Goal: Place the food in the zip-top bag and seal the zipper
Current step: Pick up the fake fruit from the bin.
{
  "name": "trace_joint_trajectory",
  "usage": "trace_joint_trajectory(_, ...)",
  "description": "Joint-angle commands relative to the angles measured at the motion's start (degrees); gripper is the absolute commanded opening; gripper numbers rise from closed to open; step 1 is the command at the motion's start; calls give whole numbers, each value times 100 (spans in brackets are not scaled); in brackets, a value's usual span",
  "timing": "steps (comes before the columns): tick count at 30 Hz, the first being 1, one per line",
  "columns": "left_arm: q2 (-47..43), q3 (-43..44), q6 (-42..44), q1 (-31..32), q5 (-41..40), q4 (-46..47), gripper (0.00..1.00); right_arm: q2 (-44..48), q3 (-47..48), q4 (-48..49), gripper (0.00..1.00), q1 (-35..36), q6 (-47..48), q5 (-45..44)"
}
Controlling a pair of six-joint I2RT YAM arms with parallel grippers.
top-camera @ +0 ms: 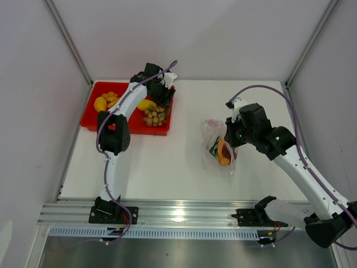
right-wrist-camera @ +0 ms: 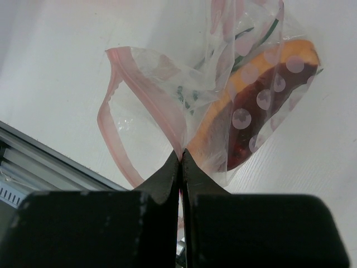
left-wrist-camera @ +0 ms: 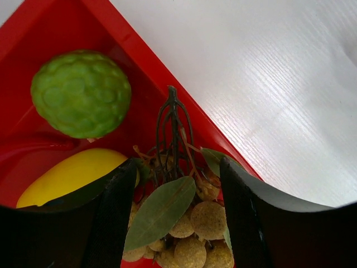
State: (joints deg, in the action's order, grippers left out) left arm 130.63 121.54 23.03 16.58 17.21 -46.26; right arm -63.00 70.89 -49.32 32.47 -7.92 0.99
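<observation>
In the left wrist view a brown nut cluster (left-wrist-camera: 192, 223) with green leaves fills the gap between the fingers of my left gripper (left-wrist-camera: 178, 164), which is part open around it inside the red tray (left-wrist-camera: 67, 28). A green custard apple (left-wrist-camera: 81, 93) and a yellow mango (left-wrist-camera: 70, 174) lie beside it. The clear zip-top bag (right-wrist-camera: 167, 84) lies on the table, mouth gaping, with an orange piece (right-wrist-camera: 279, 61) and something green inside. My right gripper (right-wrist-camera: 181, 153) is shut on the bag's mouth edge at the pink zipper (right-wrist-camera: 111, 139).
The red tray (top-camera: 92, 120) sits at the table's back left and also holds a yellow lemon (top-camera: 100, 104) and orange pieces (top-camera: 111, 98). The bag (top-camera: 212, 137) lies right of centre. White walls stand to the left, right and back.
</observation>
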Motion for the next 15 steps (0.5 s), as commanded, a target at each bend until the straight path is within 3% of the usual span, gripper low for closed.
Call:
trace_joint_trajectory(1,147,309,79,-58,177,-173,64,113,-23,230,0,-21,-25,59)
trace_joint_trajectory(6,6,282,-35,-58,335,-14,68,95,-32,221,0,-21,-34,76)
trace_joint_trajectory(11,305,608,0,-58,72,-436,72,121,-23,221,0,-21,-34,85)
trace_joint_trajectory(15,437,564,53,-67,72,-595,70,113,-40,265,0,-21,-25,120)
